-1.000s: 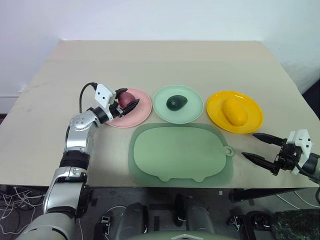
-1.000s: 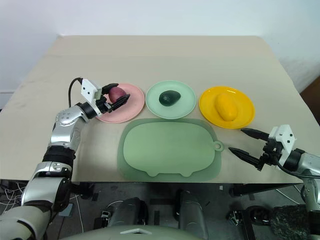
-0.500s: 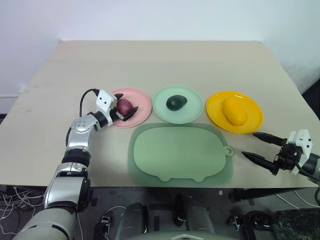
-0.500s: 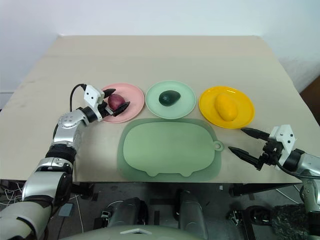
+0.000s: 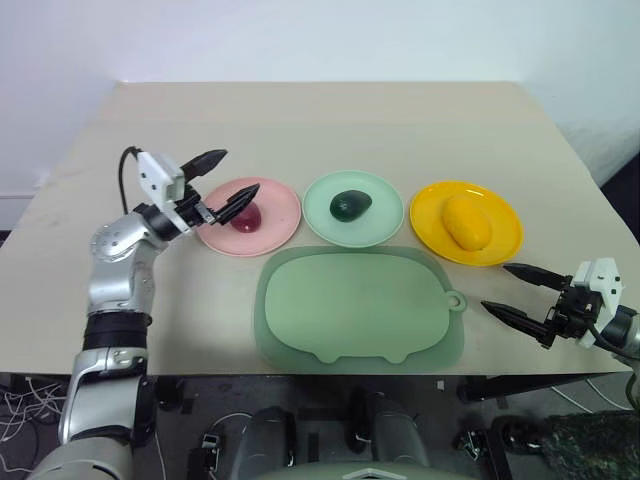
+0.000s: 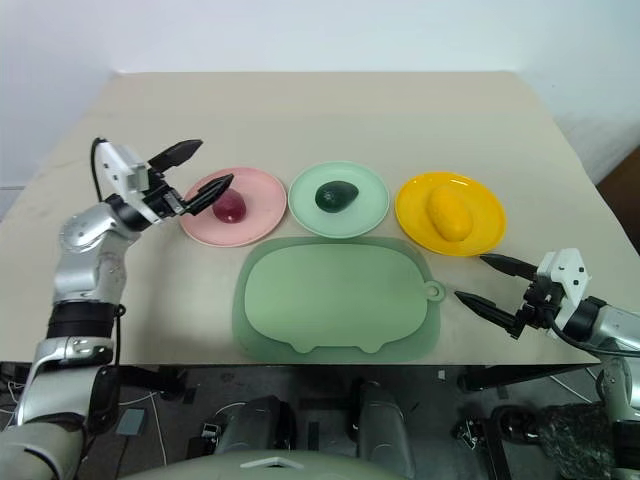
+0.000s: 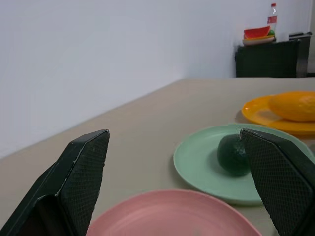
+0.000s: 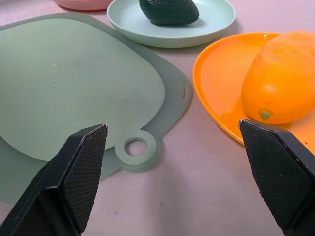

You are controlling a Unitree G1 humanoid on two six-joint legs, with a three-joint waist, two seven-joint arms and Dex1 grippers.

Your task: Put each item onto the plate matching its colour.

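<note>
With fruits plated, sage mat (image 5: 360, 305) bare

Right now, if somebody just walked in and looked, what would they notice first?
Probably the three bright plates in a row across the table: a pink plate with a reddish-purple fruit, a mint green plate with a dark avocado, and a yellow plate with a mango. Next, the left gripper hanging open beside the pink plate, and the big sage-green mat in front.
</note>
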